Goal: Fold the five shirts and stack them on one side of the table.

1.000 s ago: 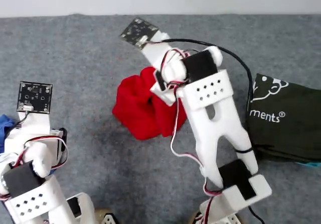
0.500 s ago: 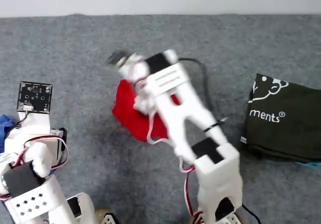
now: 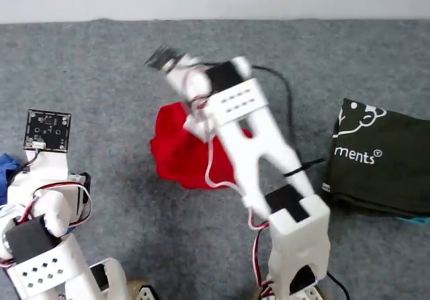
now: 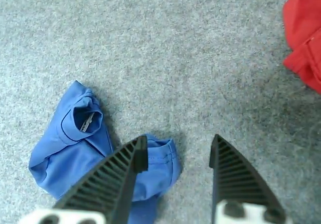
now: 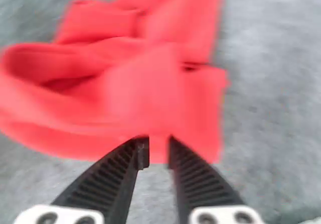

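on the grey table [image 3: 101,64], in the high view, the right arm [image 3: 255,145] lies across the red shirt [image 3: 178,155] and covers its right part. the shirt is crumpled and sits near the middle of the table. the arm's upper end is blurred there. a dark folded shirt [image 3: 379,162] lies at the right side and is cut off by the edge; a thin light-blue strip [image 3: 413,220] shows under it, and i cannot tell what it is. the blue shirt [image 3: 5,169] is cut off at the left edge, beside the left arm [image 3: 40,206].

in the right wrist view the right pincer [image 5: 157,151] is almost closed, with a narrow gap between its tips. the tips are at the near edge of the red shirt, but the view is blurred and i cannot tell if they pinch the cloth.

the left pincer [image 4: 179,146] is wide open and holds nothing. it hangs over the table, one tip above the corner of the crumpled blue shirt.
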`<state>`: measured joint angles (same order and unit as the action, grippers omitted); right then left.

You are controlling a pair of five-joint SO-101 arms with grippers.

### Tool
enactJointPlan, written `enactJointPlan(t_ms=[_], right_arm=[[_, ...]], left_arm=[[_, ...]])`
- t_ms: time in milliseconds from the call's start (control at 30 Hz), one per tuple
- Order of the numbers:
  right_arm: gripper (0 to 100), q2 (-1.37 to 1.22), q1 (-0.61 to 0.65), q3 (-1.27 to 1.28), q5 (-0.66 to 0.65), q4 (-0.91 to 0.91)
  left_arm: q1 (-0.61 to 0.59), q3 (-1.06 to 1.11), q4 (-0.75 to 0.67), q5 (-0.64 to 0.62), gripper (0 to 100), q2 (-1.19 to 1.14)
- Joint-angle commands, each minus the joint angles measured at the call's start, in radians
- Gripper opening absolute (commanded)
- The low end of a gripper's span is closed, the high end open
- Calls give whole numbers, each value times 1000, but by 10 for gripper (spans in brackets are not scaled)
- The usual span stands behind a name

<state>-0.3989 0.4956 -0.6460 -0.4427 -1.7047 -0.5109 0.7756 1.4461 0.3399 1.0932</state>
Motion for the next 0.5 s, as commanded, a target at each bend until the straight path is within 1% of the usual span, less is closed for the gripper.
enactJointPlan(t_ms=[0,67,100,333,467], right_arm=[[228,-38,-61,-86,54,56],[236,-90,-65,-109,115,85],[231,-117,-64,-120,126,88],[220,-266,-10,-183,132,87],[220,-308,39,-250,132,88]], left_arm=[[-9,-4,15,-8,209,14],[-9,-4,15,-8,209,14],[-9,-4,15,-8,209,14],[-9,-4,20,-8,209,14],[-9,-2,21,-8,209,14]])
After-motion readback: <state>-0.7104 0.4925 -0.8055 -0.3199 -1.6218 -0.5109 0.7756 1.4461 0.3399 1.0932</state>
